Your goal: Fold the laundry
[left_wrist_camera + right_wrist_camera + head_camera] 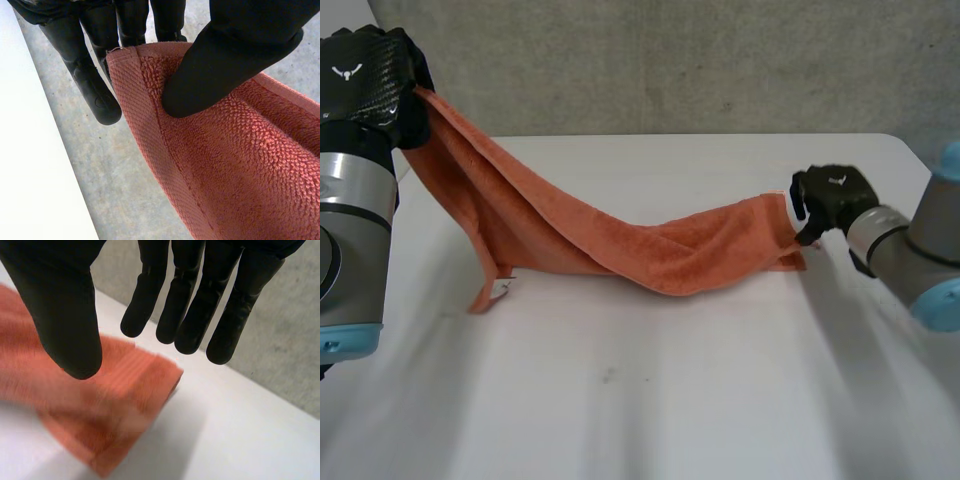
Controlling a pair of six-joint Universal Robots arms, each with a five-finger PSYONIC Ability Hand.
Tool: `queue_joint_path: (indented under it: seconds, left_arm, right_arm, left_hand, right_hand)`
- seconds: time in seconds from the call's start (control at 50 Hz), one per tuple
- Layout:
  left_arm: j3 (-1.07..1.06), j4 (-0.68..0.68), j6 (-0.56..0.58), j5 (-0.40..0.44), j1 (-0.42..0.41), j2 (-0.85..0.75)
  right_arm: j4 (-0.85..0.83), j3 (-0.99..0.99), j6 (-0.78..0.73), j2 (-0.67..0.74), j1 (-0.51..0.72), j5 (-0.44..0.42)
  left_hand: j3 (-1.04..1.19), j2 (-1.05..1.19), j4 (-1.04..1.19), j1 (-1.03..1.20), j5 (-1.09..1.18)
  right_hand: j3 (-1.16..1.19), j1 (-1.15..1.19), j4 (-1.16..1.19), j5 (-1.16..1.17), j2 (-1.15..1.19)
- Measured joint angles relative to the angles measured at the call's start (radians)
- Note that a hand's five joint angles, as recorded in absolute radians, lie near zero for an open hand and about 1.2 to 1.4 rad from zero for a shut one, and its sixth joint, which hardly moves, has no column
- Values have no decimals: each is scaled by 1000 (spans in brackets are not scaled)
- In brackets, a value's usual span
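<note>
An orange towel (pixel 620 240) stretches across the white table (pixel 670 400). Its left end is lifted off the table's left side by my left hand (pixel 370 85). In the left wrist view the thumb (pixel 235 50) pinches a hemmed corner of the towel (pixel 240 165) against the fingers. The towel's middle sags onto the table, and a loose corner lies near the left edge. My right hand (pixel 830 200) is at the towel's right end, low over the table. In the right wrist view its fingers (pixel 190 300) are straight and apart from the thumb, hovering over the towel's corner (pixel 115 405).
A grey wall (pixel 670 60) runs behind the table's far edge. The grey wall lies beyond my left hand, behind the table's far edge. Bare table extends in front of the towel.
</note>
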Motion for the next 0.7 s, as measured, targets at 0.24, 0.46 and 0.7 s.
queue_joint_path:
  seconds: [0.24, 0.46, 0.7]
  left_arm:
    - [-4, -20, -41, 1, 7, -1]
    - [-12, -33, -74, 6, 24, -2]
    - [-15, -33, -72, 8, 27, -12]
  right_arm:
    - [116, 37, -13, -12, 8, -87]
    - [63, 107, -66, 5, -1, -54]
    - [-9, 159, -171, 25, -6, -49]
  left_hand:
    - [0, 0, 0, 0, 0]
    - [0, 0, 0, 0, 0]
    - [0, 0, 0, 0, 0]
  right_hand:
    - [-549, -447, -560, -33, -542]
    - [-621, -503, -624, -102, -614]
    - [-474, -399, -484, 14, -479]
